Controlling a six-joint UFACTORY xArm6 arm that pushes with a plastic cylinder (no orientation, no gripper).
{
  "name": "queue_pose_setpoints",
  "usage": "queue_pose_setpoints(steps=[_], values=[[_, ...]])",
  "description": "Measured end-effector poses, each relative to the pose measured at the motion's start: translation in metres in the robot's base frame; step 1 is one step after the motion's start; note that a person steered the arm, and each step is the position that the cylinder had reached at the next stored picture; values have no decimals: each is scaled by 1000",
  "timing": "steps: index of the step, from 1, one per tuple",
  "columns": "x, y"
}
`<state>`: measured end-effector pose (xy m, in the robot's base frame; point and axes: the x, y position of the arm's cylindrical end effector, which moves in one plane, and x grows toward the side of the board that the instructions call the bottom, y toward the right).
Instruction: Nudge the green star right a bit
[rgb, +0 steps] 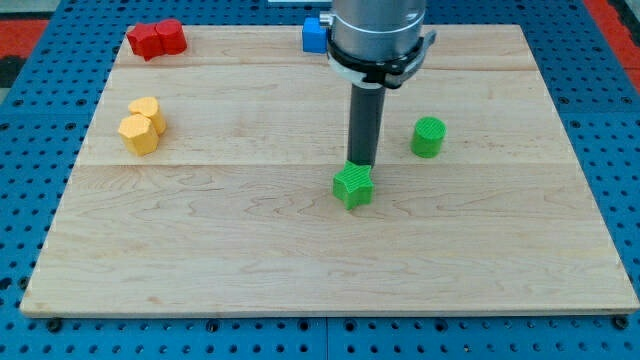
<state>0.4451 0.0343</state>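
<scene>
Touching green star (353, 186) from above: my tip (361, 164).

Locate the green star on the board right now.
The green star sits just right of the board's centre, directly below my tip, with the green cylinder up and to its right.

The arm came down from the view's top edge, just right of centre, as a broad grey cylinder (378, 28) cut off by the frame. A pale ring with a darker band closed its lower end. From under that ring a straight dark rod (365, 125) hung upright, showing no tilt to either side. My tip (362, 164) sat at the rod's very bottom, near the middle of the view and well below the grey housing.
</scene>
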Motion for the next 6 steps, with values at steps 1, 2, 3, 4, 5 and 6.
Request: queue_pose_setpoints(steps=[1,2,3,4,5,6], values=[[-30,-38],[-34,-82],[6,-90],[50,-32],[85,38],[93,36]])
